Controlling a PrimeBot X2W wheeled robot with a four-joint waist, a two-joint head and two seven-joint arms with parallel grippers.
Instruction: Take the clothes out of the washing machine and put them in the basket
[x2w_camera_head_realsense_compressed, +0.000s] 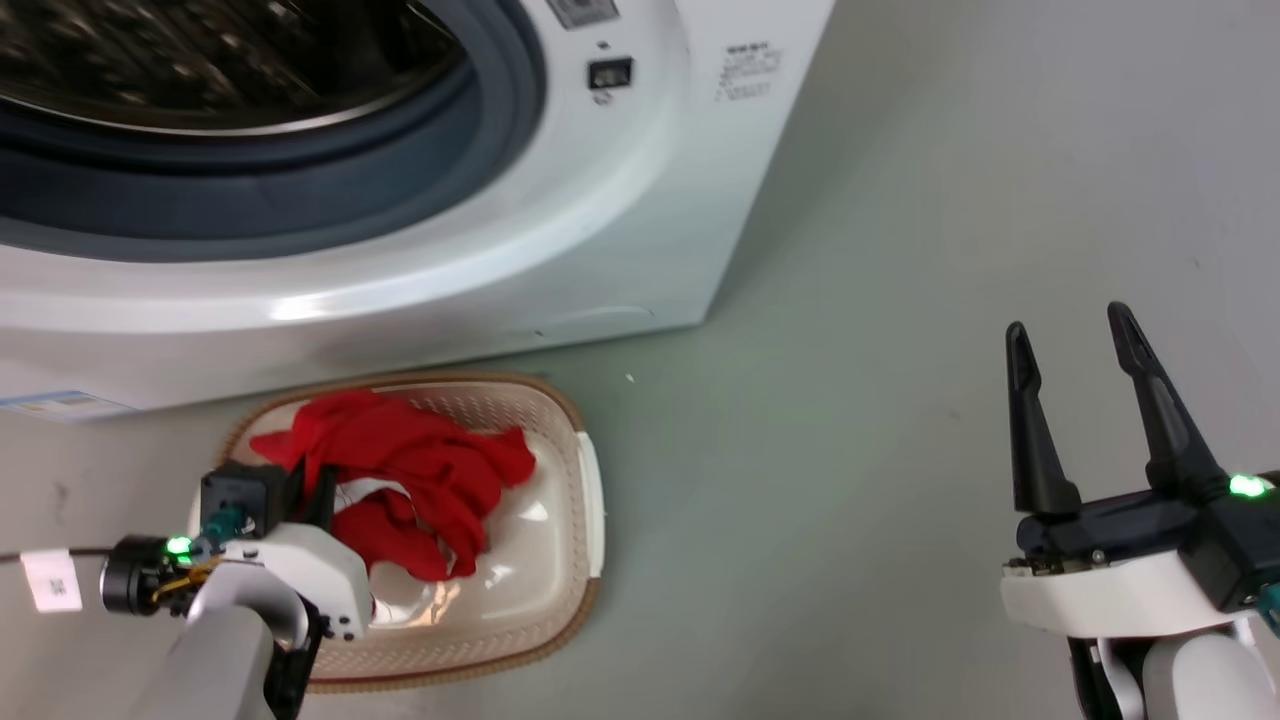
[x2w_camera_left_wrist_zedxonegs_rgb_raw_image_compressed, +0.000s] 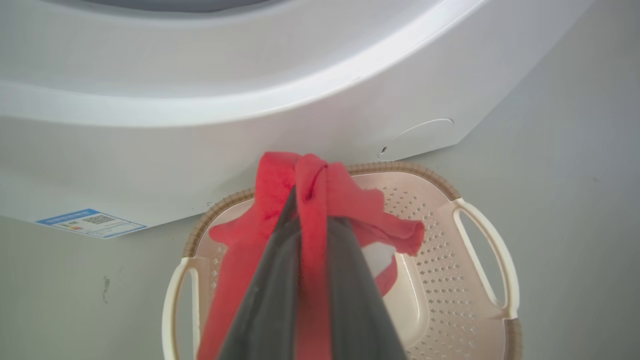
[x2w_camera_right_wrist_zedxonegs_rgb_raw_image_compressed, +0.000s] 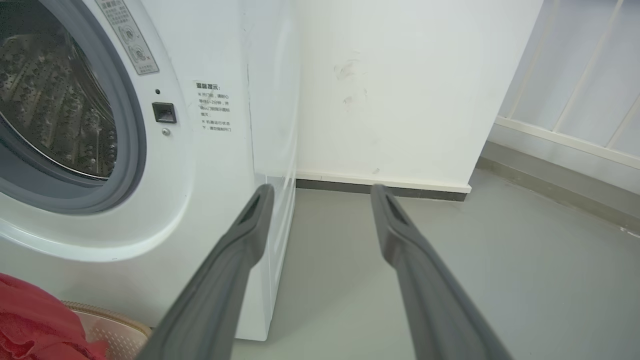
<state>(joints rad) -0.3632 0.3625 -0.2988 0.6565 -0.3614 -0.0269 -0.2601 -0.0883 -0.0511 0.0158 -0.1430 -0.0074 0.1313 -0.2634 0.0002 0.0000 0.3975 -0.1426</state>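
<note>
My left end effector (x2w_camera_left_wrist_zedxonegs_rgb_raw_image_compressed: 312, 210) is clamped on a fold of the clothes (x2w_camera_head_realsense_compressed: 420, 470), with red fabric bunched between the fingers, right above the basket (x2w_camera_head_realsense_compressed: 578, 418). Most of the garment hangs over it. The basket sits on the floor (x2w_camera_head_realsense_compressed: 850, 480), just in front of the washing machine (x2w_camera_head_realsense_compressed: 600, 230). My right end effector (x2w_camera_head_realsense_compressed: 1067, 325) is spread wide, holding nothing, well off to the side.
</note>
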